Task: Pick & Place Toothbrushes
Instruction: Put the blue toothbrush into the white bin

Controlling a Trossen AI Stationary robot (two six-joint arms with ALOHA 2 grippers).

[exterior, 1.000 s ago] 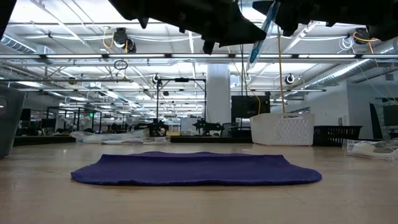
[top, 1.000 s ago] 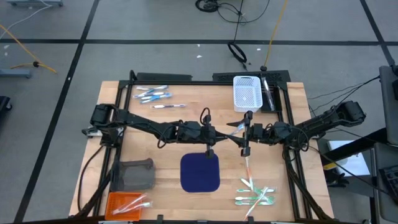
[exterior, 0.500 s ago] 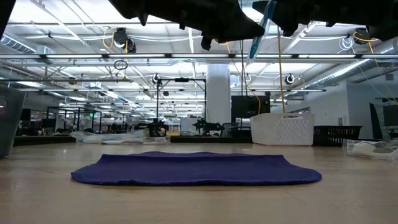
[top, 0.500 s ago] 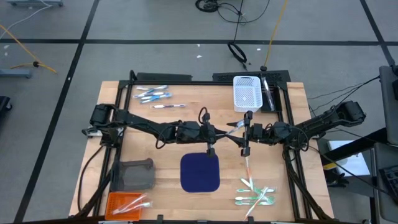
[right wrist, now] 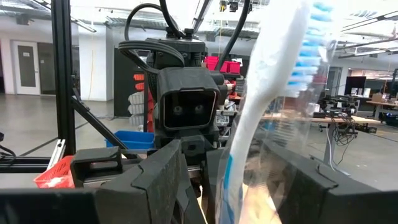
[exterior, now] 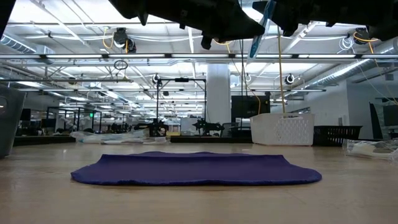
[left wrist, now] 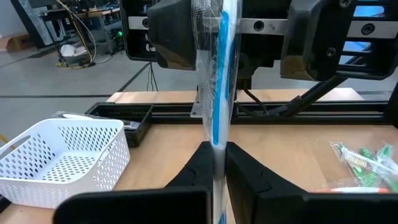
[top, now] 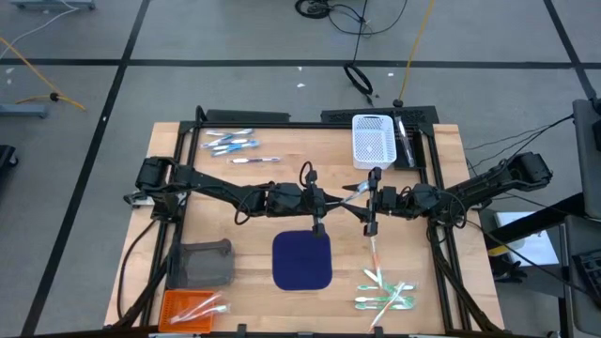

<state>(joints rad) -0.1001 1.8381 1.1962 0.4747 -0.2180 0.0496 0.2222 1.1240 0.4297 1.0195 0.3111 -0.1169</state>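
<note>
A blue-and-white toothbrush (left wrist: 217, 74) in a clear wrapper stands nearly upright in the air between both arms, above the far right part of the navy mat (top: 302, 260). My left gripper (left wrist: 216, 163) is shut on it. My right gripper (right wrist: 239, 186) faces it from the table's right, open, one finger on each side of the brush's upper part, bristles (right wrist: 309, 43) uppermost. In the low view the brush (exterior: 258, 31) hangs out below the dark arms. More toothbrushes lie flat on the table: blue-and-white ones (top: 230, 143) far left, green-and-white ones (top: 385, 293) near right. My left gripper pinches the toothbrush's handle (left wrist: 217, 140) between its two fingers, coming level from the table's left. The brush is lifted clear of the table and stands nearly upright, its long part rising above the fingers and a short end showing below them.
A white perforated basket (top: 371, 141) stands at the far edge, right of middle. An orange tray (top: 192, 305) and a grey object (top: 202, 265) sit near left. An orange-pink toothbrush (top: 374, 252) lies right of the mat. A black frame runs round the table.
The toothbrush has risen slightly in the low view, with my left gripper still holding it; both arms otherwise keep their places.
</note>
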